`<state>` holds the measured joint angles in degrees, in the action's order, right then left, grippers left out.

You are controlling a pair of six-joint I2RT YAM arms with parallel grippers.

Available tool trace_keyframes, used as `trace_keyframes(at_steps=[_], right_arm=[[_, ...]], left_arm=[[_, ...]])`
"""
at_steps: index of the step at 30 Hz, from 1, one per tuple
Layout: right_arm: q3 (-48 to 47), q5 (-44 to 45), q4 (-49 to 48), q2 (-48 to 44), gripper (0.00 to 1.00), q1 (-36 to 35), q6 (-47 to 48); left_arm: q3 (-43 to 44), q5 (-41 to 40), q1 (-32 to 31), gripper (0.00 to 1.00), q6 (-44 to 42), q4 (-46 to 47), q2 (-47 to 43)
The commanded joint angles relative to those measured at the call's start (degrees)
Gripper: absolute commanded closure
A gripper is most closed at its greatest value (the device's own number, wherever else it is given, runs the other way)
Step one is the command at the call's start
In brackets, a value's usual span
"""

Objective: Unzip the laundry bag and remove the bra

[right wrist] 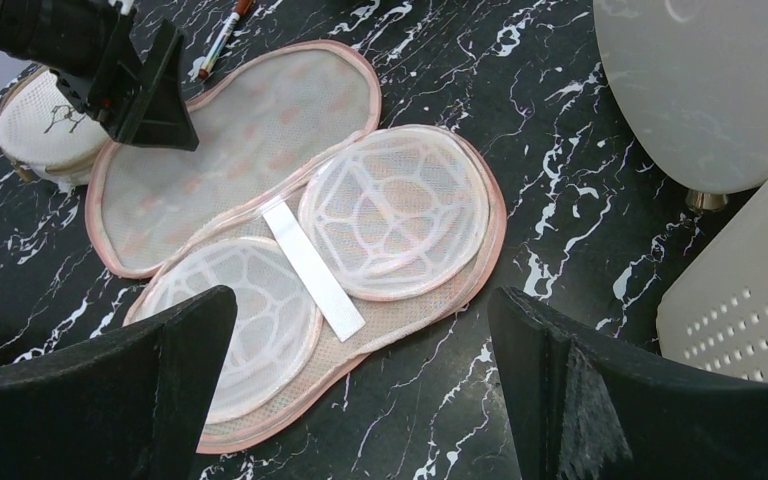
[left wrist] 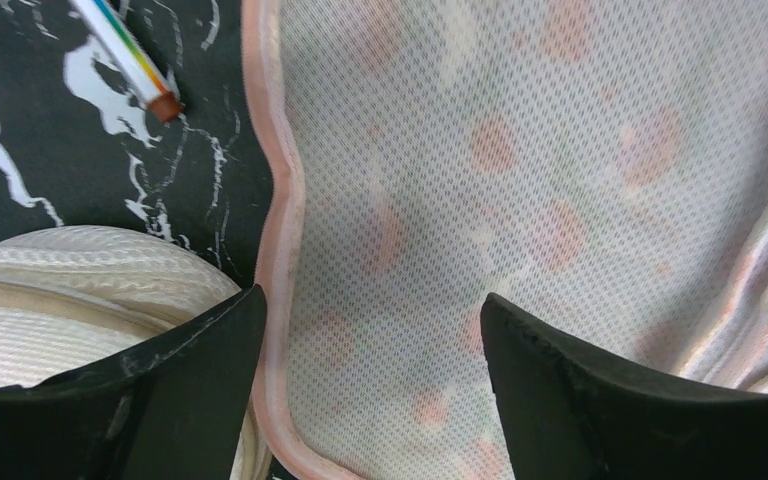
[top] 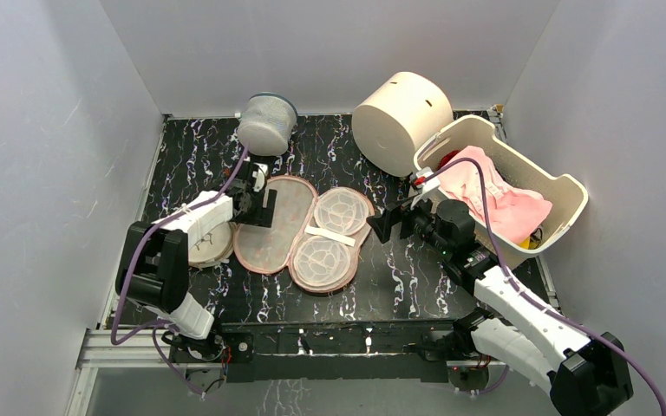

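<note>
Top view: the laundry bag (top: 303, 234) is laid open flat on the table (top: 399, 286), and a pink garment is seen in the white basket (top: 568, 186). Left wrist: the left end effector (left wrist: 370, 310) is held spread over the bag's mesh flap, nothing pinched. Right wrist: the right end effector (right wrist: 360, 300) is spread, empty; a straight lift is advised so the mesh is not snagged.
</note>
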<state>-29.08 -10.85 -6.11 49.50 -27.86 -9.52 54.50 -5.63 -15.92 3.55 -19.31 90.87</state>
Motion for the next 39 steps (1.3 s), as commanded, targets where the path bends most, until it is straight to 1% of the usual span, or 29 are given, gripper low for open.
trace_keyframes(at_steps=[1,3,5,12,18,19,25,27,28,33,36,37,39], right_arm=[[-0.1,-0.5,-4.3,0.5,0.02,-0.2,0.1],[-0.2,-0.7,-4.3,1.0,0.02,-0.2,0.1],[-0.2,-0.7,-4.2,1.2,0.02,-0.2,0.2],[0.2,0.2,-4.5,0.5,0.02,-0.2,0.3],[-0.1,-0.4,-4.6,1.6,0.02,-0.2,0.3],[-0.2,-0.5,-4.6,1.6,0.02,-0.2,0.3],[0.2,-0.1,-4.6,0.4,0.02,-0.1,0.4],[0.3,-0.1,-4.7,0.2,0.02,-0.2,0.3],[0.3,-0.1,-4.7,0.2,0.02,-0.2,0.2],[0.3,-0.3,-4.6,0.2,0.02,-0.2,0.1],[0.4,-0.3,-4.6,0.1,0.02,-0.1,0.1],[0.3,-0.2,-4.5,0.0,0.02,-0.2,0.1],[0.4,-0.1,-4.4,-0.2,0.02,-0.2,0.2]], left_arm=[[5.6,-3.0,0.1,0.21,1.4,-2.6,-1.2],[6.5,-2.7,0.3,0.2,0.8,-2.5,-0.1],[7.1,-1.2,1.0,0.22,0.6,-2.9,1.8],[4.0,2.3,3.0,0.23,0.7,0.3,4.3],[4.5,3.1,3.9,0.26,0.7,-0.2,6.8],[4.4,3.7,4.1,0.28,0.7,0.0,7.1],[4.7,5.2,4.4,0.52,1.6,-0.7,8.2],[4.7,5.3,4.5,0.62,1.6,-0.6,7.7],[4.8,5.5,4.5,0.67,1.4,-0.6,7.2],[4.1,7.6,4.3,0.84,0.6,1.0,2.9],[4.3,8.2,4.2,0.98,0.9,0.6,0.6],[4.8,8.1,4.0,1.0,1.0,-0.1,0.1],[5.8,7.5,3.4,1.0,0.8,-1.5,-1.5]])
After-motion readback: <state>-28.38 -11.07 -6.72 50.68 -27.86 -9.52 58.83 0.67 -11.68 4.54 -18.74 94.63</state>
